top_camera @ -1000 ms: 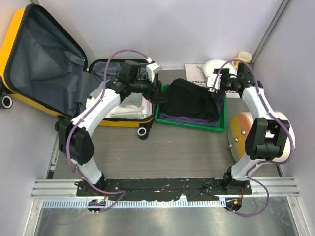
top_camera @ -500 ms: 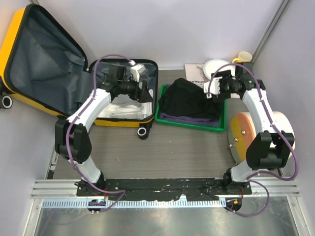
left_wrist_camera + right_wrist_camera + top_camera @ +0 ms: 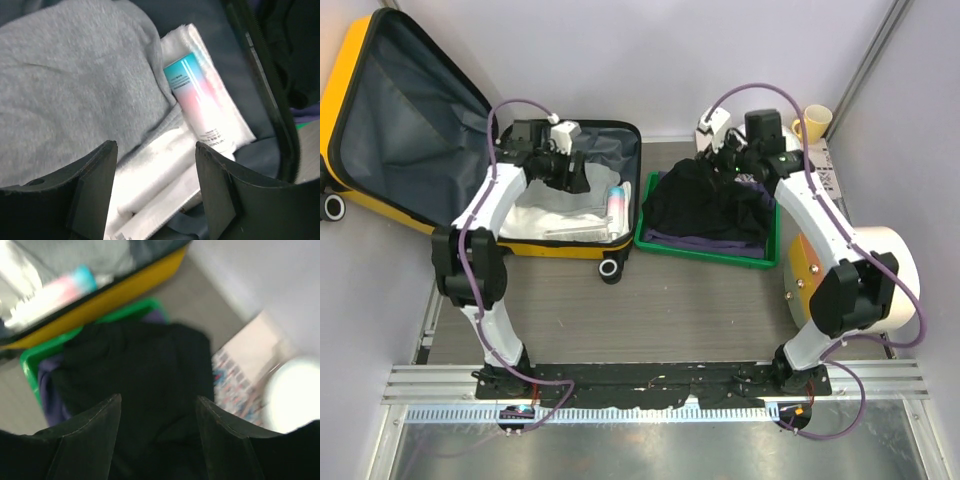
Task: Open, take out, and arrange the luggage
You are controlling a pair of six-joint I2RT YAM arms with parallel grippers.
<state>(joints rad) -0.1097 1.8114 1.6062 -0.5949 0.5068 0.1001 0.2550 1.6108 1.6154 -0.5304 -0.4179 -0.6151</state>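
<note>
Left gripper hangs with jaws wide and empty over the luggage; right gripper is likewise spread and empty above the black cloth in the green tray. The case has a yellow hard shell, black zipper trim and dark grey lining. It lies splayed open at the table's far left, lid propped up leftward, wheel end toward the arms, long axis running near to far
</note>
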